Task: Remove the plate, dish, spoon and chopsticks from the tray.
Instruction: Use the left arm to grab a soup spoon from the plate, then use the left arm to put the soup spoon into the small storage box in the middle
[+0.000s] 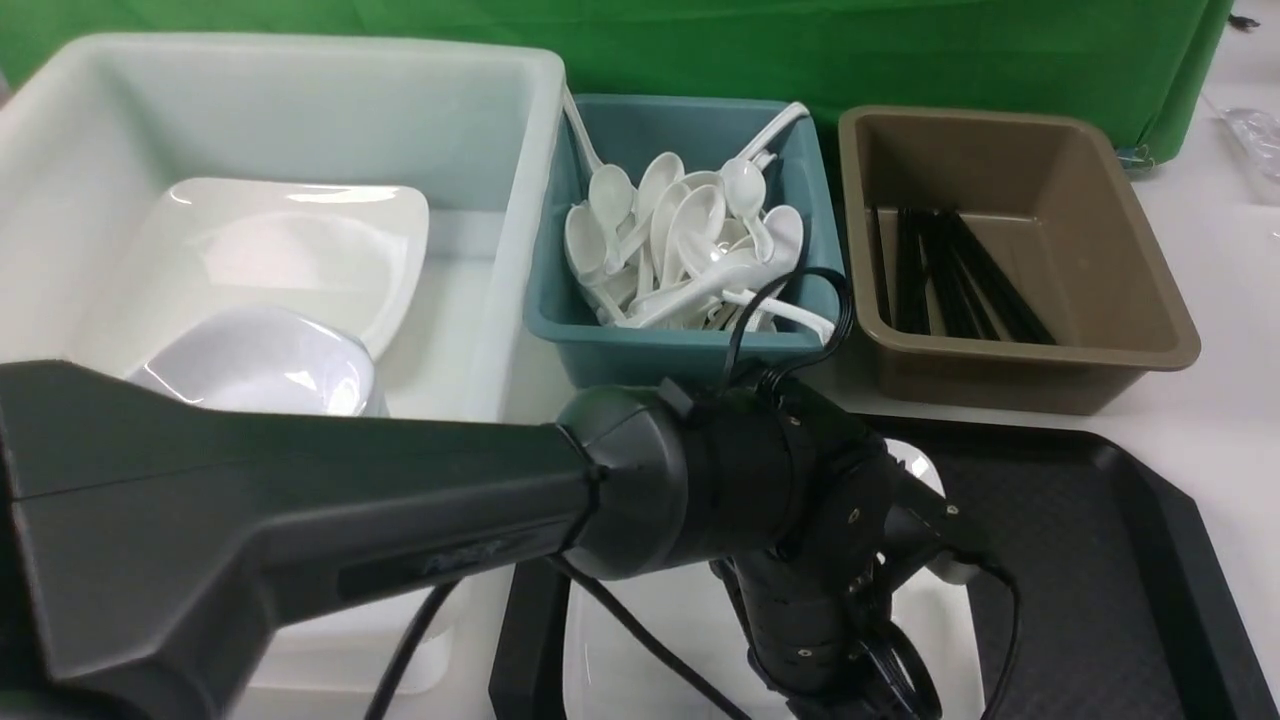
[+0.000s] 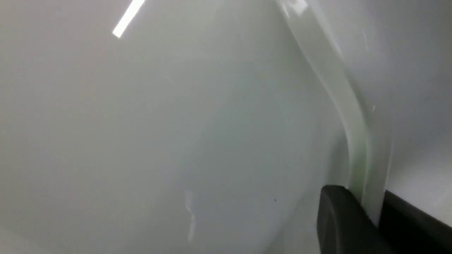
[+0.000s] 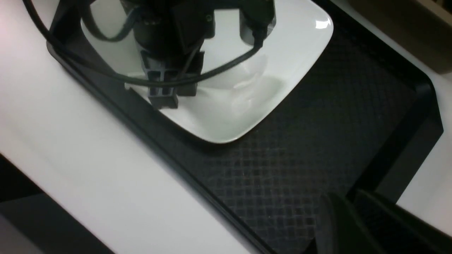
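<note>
The plate (image 3: 289, 46) lies at the left end of the tray (image 3: 317, 141), a spoon's handle over it clamped in the left claw (image 2: 367, 208). Whether the right claw (image 3: 349, 204), above the tray floor, is apart or together I cannot tell.

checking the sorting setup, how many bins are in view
3: white tub at left, teal bin of spoons in the middle, brown bin with chopsticks at right.
</note>
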You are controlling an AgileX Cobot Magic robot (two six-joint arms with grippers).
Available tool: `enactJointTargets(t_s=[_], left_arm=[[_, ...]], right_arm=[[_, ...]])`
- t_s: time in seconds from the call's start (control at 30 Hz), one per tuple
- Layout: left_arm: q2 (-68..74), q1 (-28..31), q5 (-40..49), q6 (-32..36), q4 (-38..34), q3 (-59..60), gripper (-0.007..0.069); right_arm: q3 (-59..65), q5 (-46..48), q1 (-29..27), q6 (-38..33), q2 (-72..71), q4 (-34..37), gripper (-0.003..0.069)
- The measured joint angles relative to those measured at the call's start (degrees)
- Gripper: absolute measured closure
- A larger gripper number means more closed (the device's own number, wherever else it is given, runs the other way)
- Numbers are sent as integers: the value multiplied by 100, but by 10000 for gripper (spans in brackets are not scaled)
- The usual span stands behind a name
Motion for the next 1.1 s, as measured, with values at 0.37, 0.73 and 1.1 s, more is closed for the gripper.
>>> enactJointTargets(t_s=[0.37, 0.73, 1.1], left_arm=[[-675, 1280, -885, -70, 1018, -1572, 589], [767, 2835, -1779, 629, 260, -2839, 202], [-906, 2423, 717, 2374, 206, -1978, 512]], right_arm=[[0, -5, 0, 238, 0, 0, 540], [0, -19, 0, 703, 0, 302, 538], [0, -25, 0, 528, 0, 351, 524]])
